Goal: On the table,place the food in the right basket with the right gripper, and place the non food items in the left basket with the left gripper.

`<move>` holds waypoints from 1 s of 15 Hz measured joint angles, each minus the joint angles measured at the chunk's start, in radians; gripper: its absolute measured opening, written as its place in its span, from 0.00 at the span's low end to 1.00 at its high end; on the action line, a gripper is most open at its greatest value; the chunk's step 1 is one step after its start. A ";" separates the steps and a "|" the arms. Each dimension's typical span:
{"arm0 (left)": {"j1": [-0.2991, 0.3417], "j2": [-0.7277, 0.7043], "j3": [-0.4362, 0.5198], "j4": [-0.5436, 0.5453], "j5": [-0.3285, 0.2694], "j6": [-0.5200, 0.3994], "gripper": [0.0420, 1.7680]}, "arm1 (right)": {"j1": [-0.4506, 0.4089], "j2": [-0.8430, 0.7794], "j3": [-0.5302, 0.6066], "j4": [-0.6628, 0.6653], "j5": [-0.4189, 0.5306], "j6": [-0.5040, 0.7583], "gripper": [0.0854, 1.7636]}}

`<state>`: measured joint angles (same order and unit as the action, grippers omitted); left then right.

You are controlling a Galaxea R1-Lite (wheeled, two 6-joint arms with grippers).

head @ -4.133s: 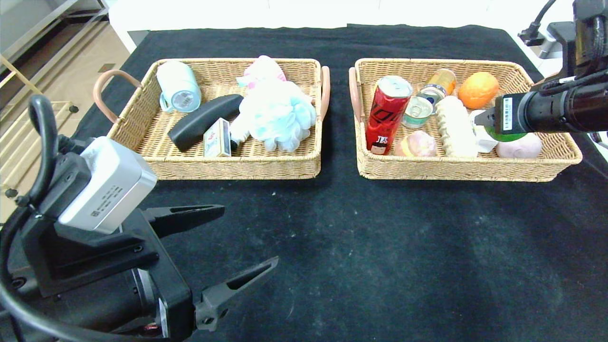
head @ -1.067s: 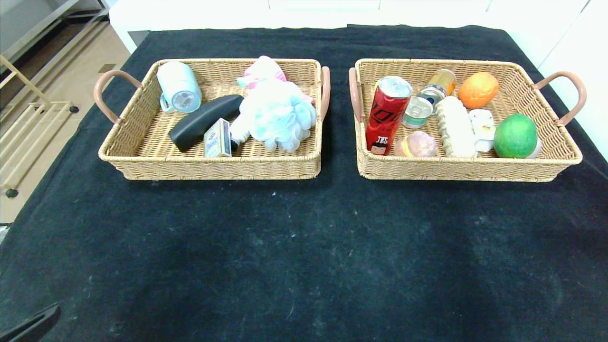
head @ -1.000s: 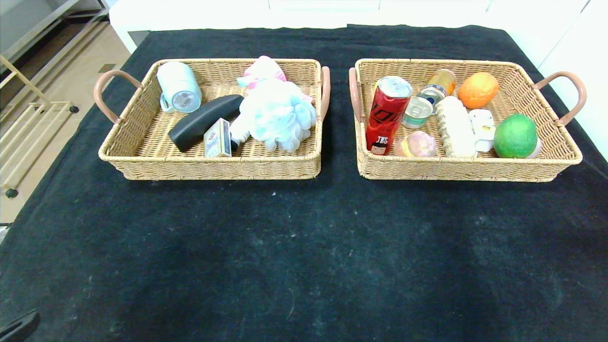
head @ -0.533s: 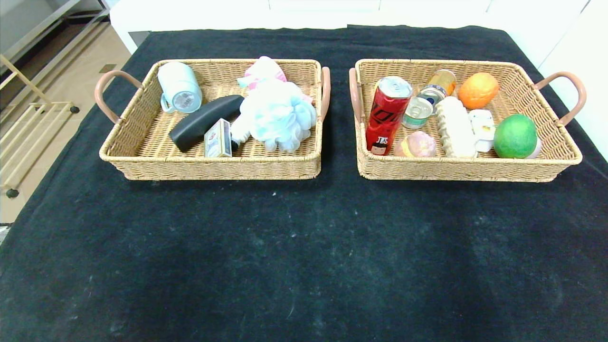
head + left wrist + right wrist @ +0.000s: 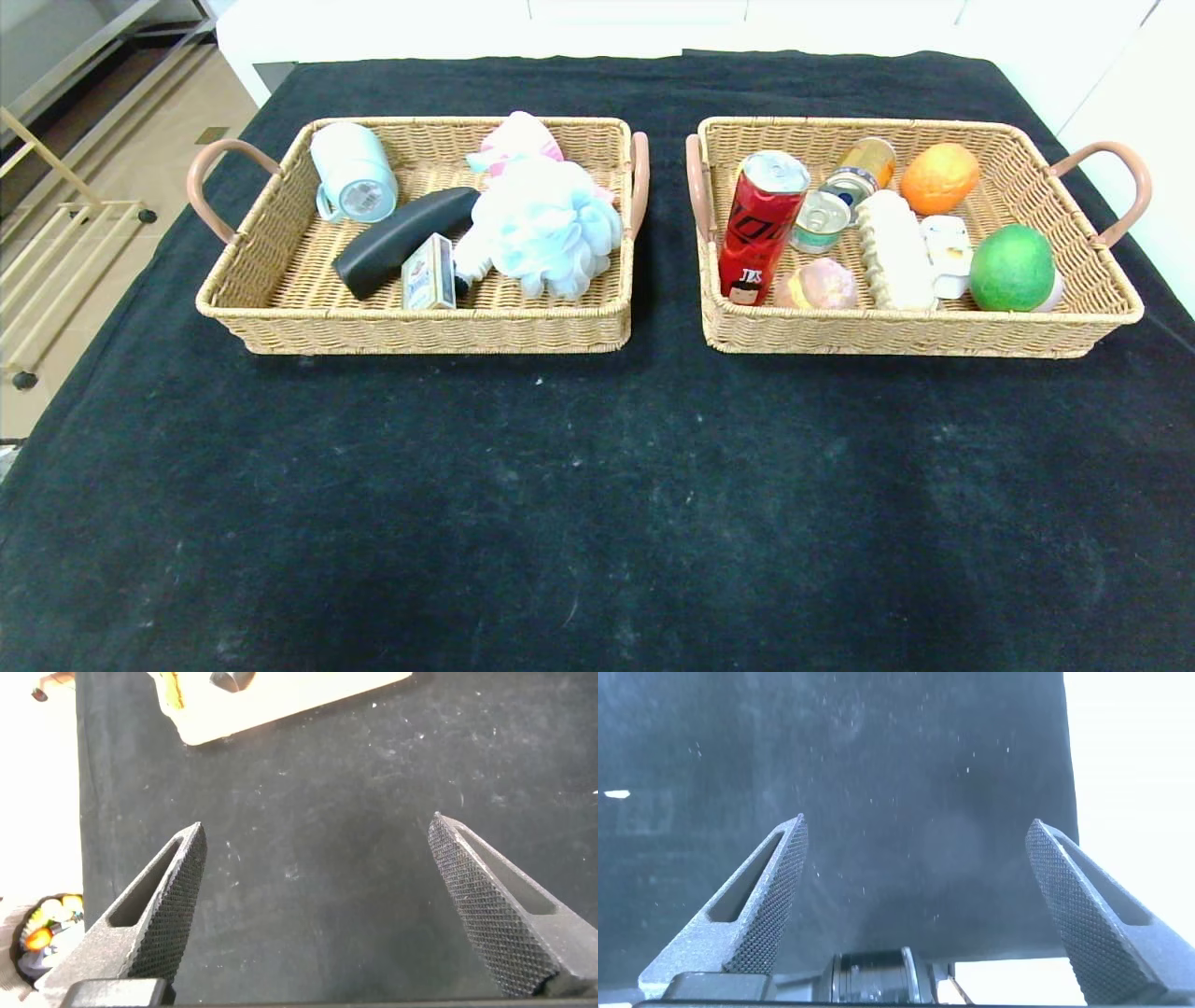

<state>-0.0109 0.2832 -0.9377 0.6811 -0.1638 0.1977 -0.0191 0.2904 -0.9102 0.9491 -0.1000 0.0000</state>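
Both the left gripper (image 5: pixel 318 905) and right gripper (image 5: pixel 915 905) are hanging with fingers spread wide, gripping nothing, over bare table (image 5: pixel 597 485), while the green fruit (image 5: pixel 1012 268) is sitting in the right basket (image 5: pixel 915 331) at 2 o'clock and the blue pouf (image 5: pixel 546 227) in the left basket (image 5: pixel 420 329) at 11 o'clock.

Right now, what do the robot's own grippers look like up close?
The left gripper and the right gripper look alike. Each has two long flat fingers, dark grey to black, tapering to a point, with a fine knurled grip texture on the inner face and a slot along the side. No markings show.
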 joint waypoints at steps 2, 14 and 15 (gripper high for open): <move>-0.014 -0.020 0.003 0.030 0.001 0.000 0.97 | 0.000 -0.038 0.035 0.000 0.001 0.000 0.96; 0.008 -0.253 0.244 -0.074 -0.044 -0.018 0.97 | 0.013 -0.264 0.232 -0.219 0.045 0.007 0.96; 0.008 -0.264 0.266 -0.104 -0.042 -0.027 0.97 | 0.013 -0.276 0.246 -0.241 0.042 0.010 0.96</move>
<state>-0.0028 0.0187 -0.6715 0.5768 -0.2057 0.1711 -0.0057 0.0149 -0.6638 0.7081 -0.0581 0.0096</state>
